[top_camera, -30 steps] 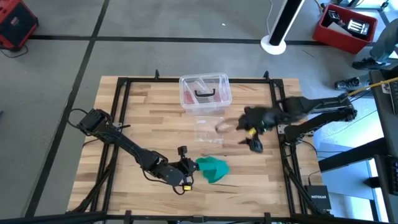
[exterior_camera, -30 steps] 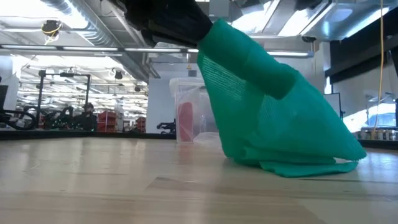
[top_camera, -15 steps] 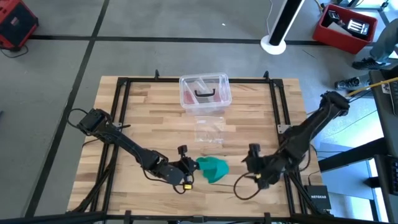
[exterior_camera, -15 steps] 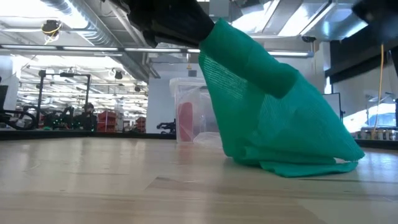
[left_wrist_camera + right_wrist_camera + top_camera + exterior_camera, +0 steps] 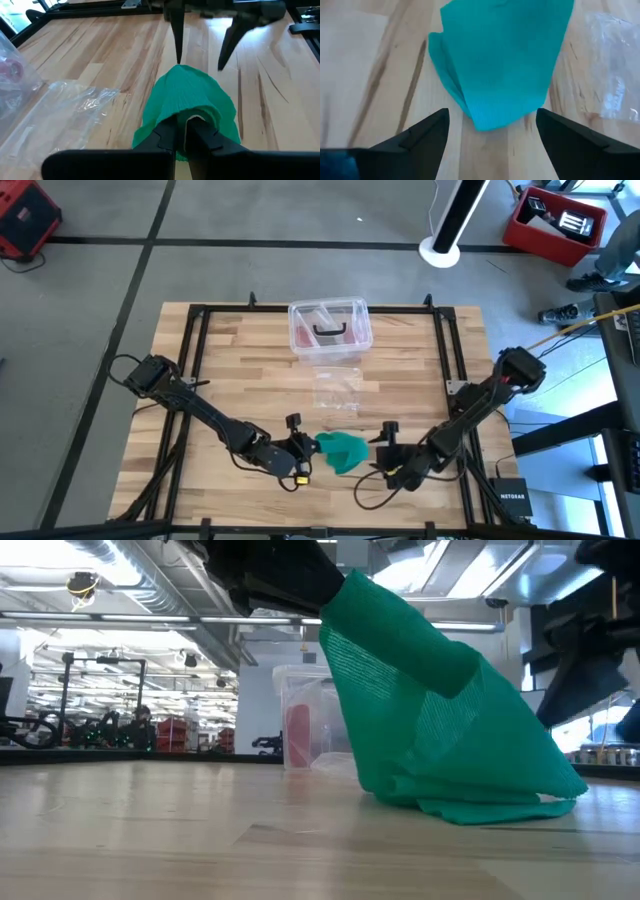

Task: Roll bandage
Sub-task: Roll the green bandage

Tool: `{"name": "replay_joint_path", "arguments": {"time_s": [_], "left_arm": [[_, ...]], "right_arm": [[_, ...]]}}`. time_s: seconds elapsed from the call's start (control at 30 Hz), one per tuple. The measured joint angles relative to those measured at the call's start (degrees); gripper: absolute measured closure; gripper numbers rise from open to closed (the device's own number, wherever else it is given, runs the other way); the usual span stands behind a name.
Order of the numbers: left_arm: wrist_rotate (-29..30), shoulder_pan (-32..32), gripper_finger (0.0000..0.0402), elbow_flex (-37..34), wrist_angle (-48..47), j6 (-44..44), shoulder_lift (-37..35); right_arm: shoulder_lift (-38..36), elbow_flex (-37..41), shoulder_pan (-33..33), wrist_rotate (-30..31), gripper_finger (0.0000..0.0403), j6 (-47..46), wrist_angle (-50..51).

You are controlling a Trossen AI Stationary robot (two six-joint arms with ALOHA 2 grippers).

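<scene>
The teal-green soft fabric bandage lies bunched on the near middle of the pale wooden surface, between the two grippers. The left gripper has its jaws clamped together on the bandage's left end, lifting that end so the cloth drapes down to the right. The right gripper sits just right of the free end, jaws wide apart and not touching it, pointing straight at it. The cloth runs roughly left to right, so the free end lies directly ahead of the right jaws. The only writing legible is "NETGEAR" on a black box at the near right.
</scene>
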State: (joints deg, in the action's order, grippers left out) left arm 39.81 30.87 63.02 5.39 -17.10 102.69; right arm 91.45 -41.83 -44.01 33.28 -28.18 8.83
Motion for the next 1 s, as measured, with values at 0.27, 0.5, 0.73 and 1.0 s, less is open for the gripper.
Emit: {"name": "replay_joint_path", "arguments": {"time_s": [0.27, 0.5, 0.73, 1.0], "left_arm": [[0.0, -0.1, 0.0386, 0.0, 0.2, -0.4, 0.0], [0.0, -0.1, 0.0386, 0.0, 0.2, -0.5, 0.0], [0.0, 1.1, 0.0386, 0.0, 0.0, 0.8, 0.0], [-2.2, 5.0, 0.0386, 0.0, -0.3, 0.7, 0.0]], "right_arm": [[6.1, 0.0, 0.9, 2.5, 0.0182, 3.0, -9.9], [5.8, -0.1, 1.2, 5.6, 0.0360, 3.3, -10.8], [-11.0, -1.7, -2.0, 9.4, 0.0393, 4.2, 5.1], [-32.7, -10.4, 0.0, 14.7, 0.0398, -0.1, 40.3]]}}
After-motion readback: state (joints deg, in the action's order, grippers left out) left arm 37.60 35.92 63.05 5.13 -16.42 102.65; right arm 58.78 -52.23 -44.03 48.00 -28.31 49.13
